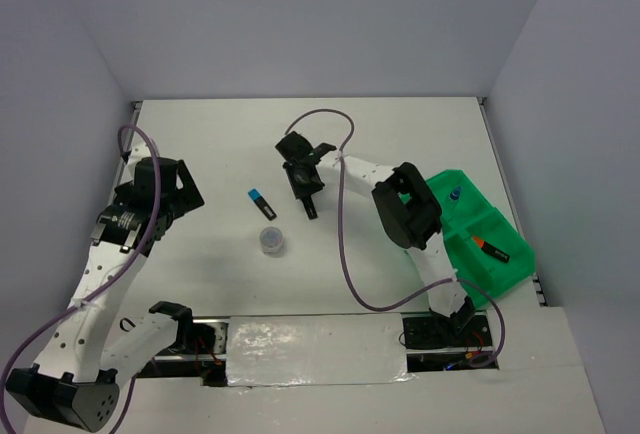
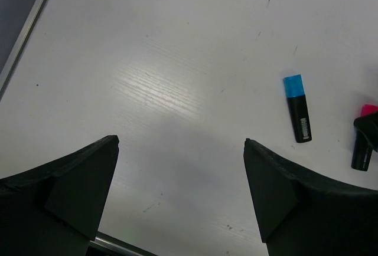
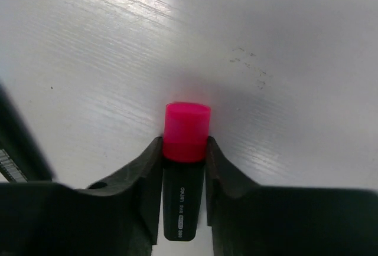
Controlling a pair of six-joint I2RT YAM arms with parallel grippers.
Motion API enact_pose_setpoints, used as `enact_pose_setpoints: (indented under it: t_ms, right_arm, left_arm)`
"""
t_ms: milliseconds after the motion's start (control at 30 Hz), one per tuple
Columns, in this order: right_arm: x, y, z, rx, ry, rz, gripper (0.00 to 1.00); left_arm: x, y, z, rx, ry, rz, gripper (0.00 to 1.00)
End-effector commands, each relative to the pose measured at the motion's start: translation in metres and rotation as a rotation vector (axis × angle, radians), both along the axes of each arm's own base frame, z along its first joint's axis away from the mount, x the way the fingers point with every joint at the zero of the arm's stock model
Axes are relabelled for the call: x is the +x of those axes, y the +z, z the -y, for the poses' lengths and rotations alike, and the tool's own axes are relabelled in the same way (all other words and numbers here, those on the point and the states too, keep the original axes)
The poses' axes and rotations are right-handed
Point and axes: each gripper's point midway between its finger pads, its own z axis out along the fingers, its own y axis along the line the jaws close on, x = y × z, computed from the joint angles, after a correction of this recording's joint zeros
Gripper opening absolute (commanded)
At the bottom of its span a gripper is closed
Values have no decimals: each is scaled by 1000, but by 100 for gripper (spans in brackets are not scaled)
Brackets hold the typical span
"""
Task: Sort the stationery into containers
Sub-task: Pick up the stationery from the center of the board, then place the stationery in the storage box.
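My right gripper [image 3: 184,147] is shut on the pink-capped highlighter [image 3: 186,132], both fingers pressed on its sides just below the cap, low over the table. In the top view this gripper [image 1: 300,182] is at the table's middle, with the highlighter's black body [image 1: 310,204] sticking out below it. The blue-capped highlighter [image 1: 260,202] lies to its left, and the round greyish tub [image 1: 271,240] stands nearer. My left gripper [image 2: 181,141] is open and empty over bare table at the left [image 1: 160,194]. The green tray [image 1: 470,264] at the right holds the orange-capped highlighter [image 1: 490,248] and the blue-capped bottle [image 1: 455,194].
The left wrist view shows the blue-capped highlighter [image 2: 298,107] and the gripped pink one [image 2: 365,144] at its right edge. The right arm's purple cable [image 1: 345,244] loops over the table's middle. Walls close the table at the back and sides.
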Motion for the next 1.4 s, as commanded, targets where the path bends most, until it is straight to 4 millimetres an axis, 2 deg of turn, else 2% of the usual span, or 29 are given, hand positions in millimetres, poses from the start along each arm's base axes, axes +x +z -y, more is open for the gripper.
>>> enact_pose_setpoints:
  t_ms: [0, 67, 133, 167, 233, 267, 300, 333, 367, 400, 433, 467, 500, 567, 600, 667, 700, 733, 767, 800, 833, 867, 900, 933, 1000, 1067, 1133, 1167, 1367]
  right_arm:
    - [-28, -24, 1, 22, 34, -114, 27]
    - [-30, -17, 0, 44, 31, -104, 0]
    - [-32, -10, -2, 93, 44, -87, 0]
    - [-30, 21, -12, 176, 70, -44, 0]
    - [-30, 48, -18, 274, 79, 25, 0]
    - [-26, 101, -17, 358, 73, 139, 0]
    - [-17, 132, -20, 441, 67, 245, 0]
    - [-24, 131, -3, 443, 15, 271, 0]
    - [-22, 153, 7, 475, -27, 338, 0]
    - [-17, 204, 34, 527, -137, 479, 0]
    - [-23, 198, 59, 496, -211, 506, 0]
    - [-25, 212, 79, 504, -279, 565, 0]
    - [-32, 228, 127, 507, -422, 647, 0]
    - [-43, 227, 178, 494, -554, 670, 0]
    - [-52, 231, 225, 515, -684, 712, 0]
    - [-67, 228, 271, 499, -814, 751, 0]
    - [-81, 208, 297, 450, -910, 733, 0]
    - [-96, 219, 336, 421, -1043, 824, 0]
    - [-108, 217, 356, 395, -1127, 847, 0]
    - [-122, 204, 373, 342, -1202, 843, 0]
    - [-138, 208, 400, 295, -1320, 905, 0]
    - [-156, 195, 415, 216, -1390, 881, 0]
    - [-165, 193, 425, 216, -1480, 902, 0]
    - [-178, 192, 444, 147, -1571, 937, 0]
    - [-190, 185, 457, 90, -1647, 940, 0]
    - [-197, 184, 472, 20, -1702, 953, 0]
    - [-198, 182, 477, -18, -1715, 950, 0]
    - [-204, 176, 487, -55, -1767, 937, 0]
    - [-197, 154, 495, -63, -1794, 884, 0]
  left_arm:
    - [5, 8, 2, -6, -29, 41, 99]
    - [6, 7, 3, -8, -37, 39, 99]
    - [6, 7, 4, -7, -42, 36, 99]
    - [7, 7, 5, -9, -48, 36, 99]
    - [7, 7, 5, -10, -50, 35, 99]
    - [7, 7, 5, -11, -53, 36, 99]
    - [7, 6, 5, -11, -55, 37, 99]
    - [7, 7, 6, -12, -57, 38, 99]
    - [6, 7, 6, -12, -58, 41, 99]
    - [6, 7, 6, -13, -57, 43, 99]
    - [6, 8, 6, -13, -57, 44, 99]
    - [6, 8, 5, -15, -56, 45, 99]
    - [6, 8, 6, -17, -61, 46, 99]
    - [6, 8, 8, -19, -69, 48, 99]
    - [6, 8, 8, -22, -71, 50, 99]
    - [6, 9, 8, -23, -74, 51, 99]
    - [6, 9, 8, -25, -73, 53, 99]
    - [6, 9, 9, -28, -77, 56, 99]
    - [6, 9, 9, -28, -79, 57, 99]
    - [7, 10, 10, -29, -82, 60, 99]
    - [7, 9, 11, -33, -91, 58, 99]
    - [7, 9, 12, -34, -92, 59, 99]
    - [7, 9, 12, -35, -96, 57, 99]
    - [7, 9, 13, -38, -101, 56, 99]
    - [7, 8, 14, -37, -108, 56, 99]
    - [8, 9, 16, -43, -118, 63, 99]
    - [8, 8, 17, -43, -125, 60, 99]
    - [8, 8, 18, -46, -129, 58, 99]
    - [9, 6, 21, -52, -147, 55, 99]
